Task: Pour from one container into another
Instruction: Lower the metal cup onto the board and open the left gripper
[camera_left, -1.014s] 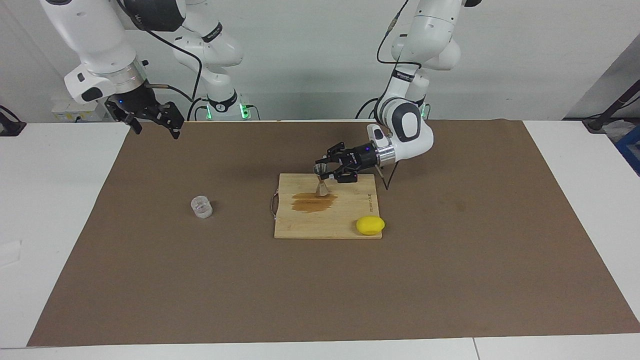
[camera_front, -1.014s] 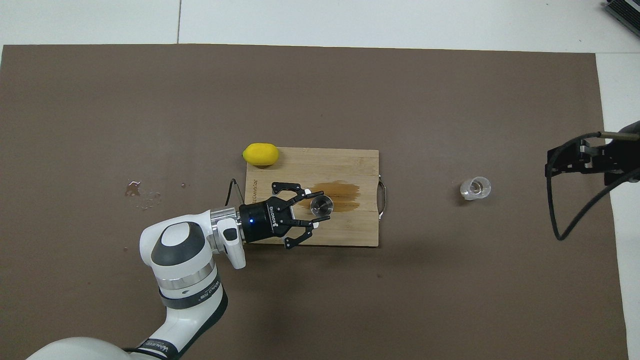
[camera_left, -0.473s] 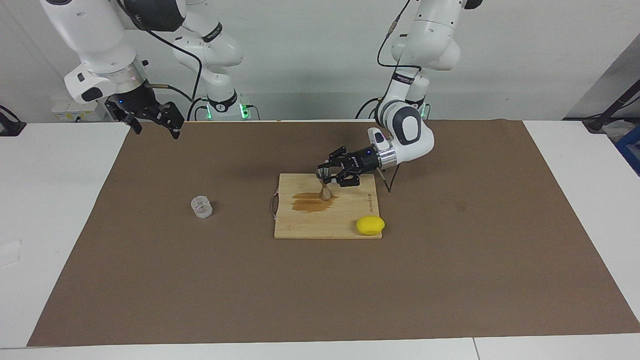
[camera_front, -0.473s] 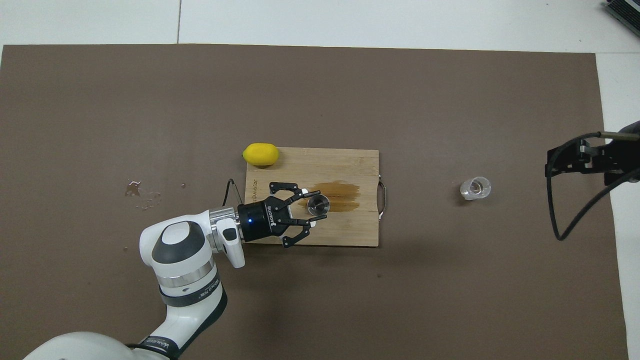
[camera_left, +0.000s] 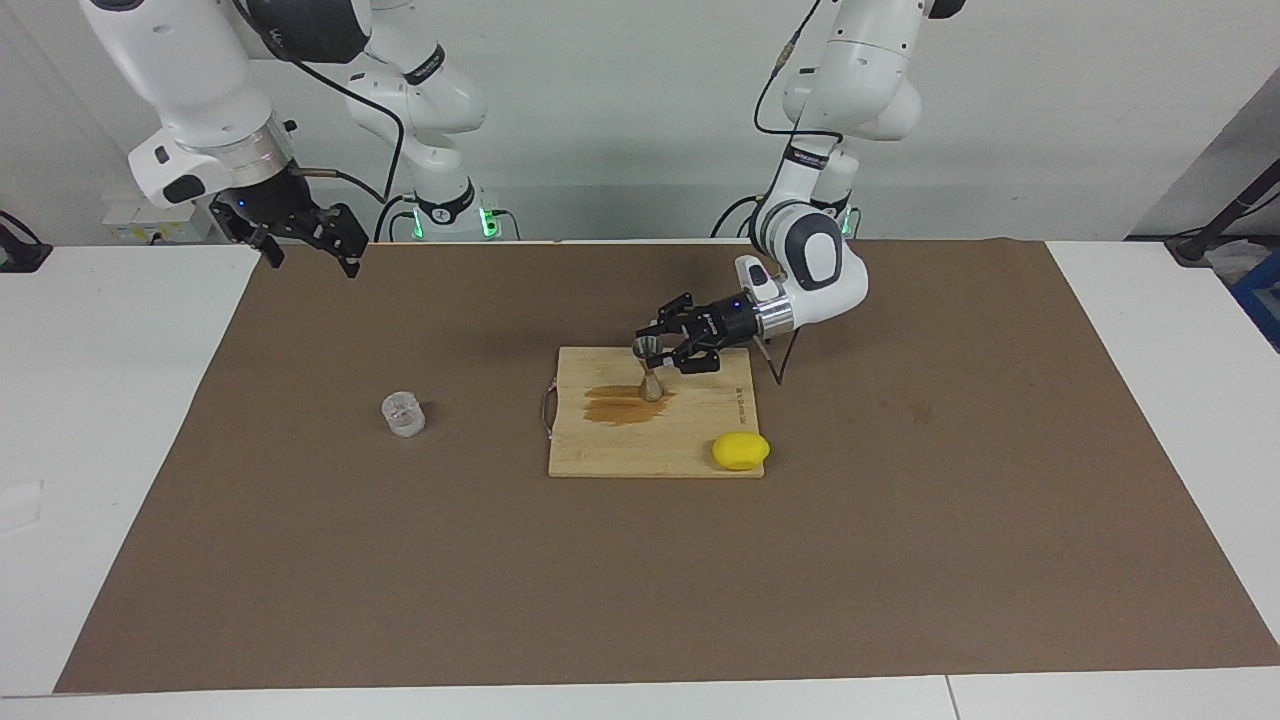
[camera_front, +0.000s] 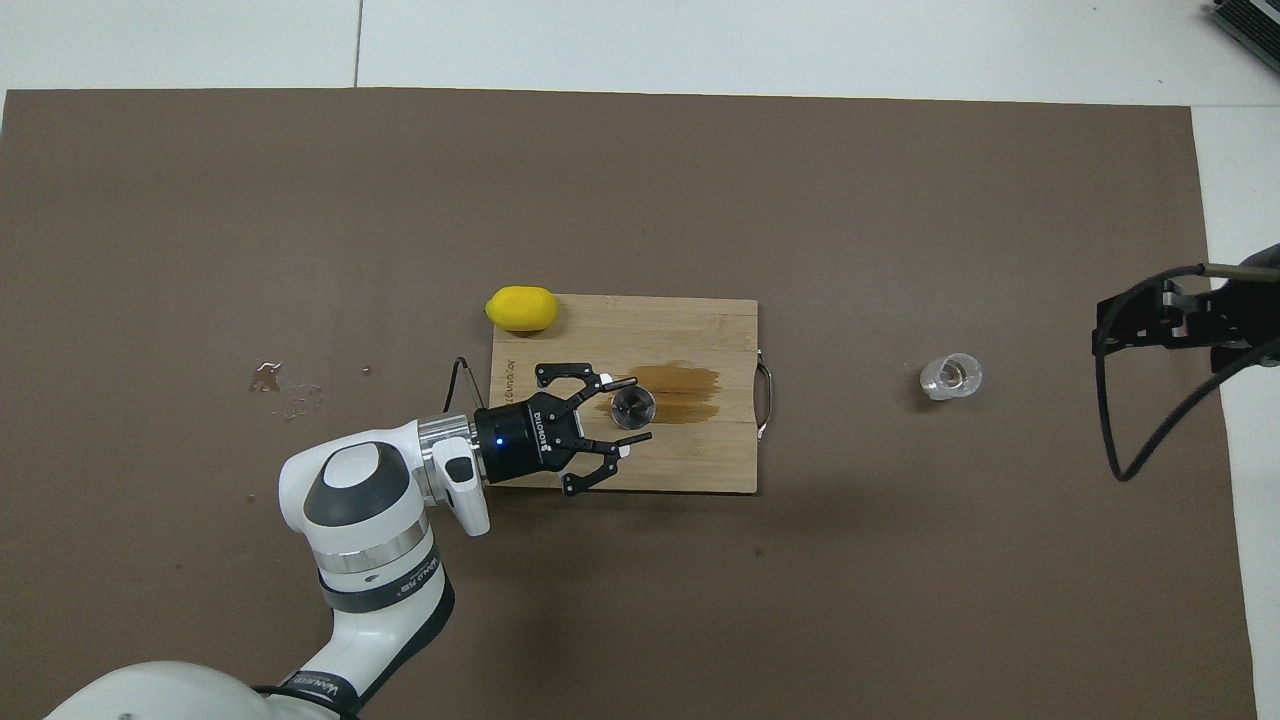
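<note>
**Now: jigger set down, glass not yet fetched**

The jigger (camera_left: 648, 370) stands upright on the board (camera_left: 700, 460), at the stain's edge. The left gripper (camera_front: 625, 410) flanks its rim with fingers parted, apparently letting go. The glass (camera_left: 403, 413) sits off the board toward the right arm's end. The right gripper (camera_left: 305, 235) waits there, raised and spread wide. Next, probably, it must grasp the glass.
</note>
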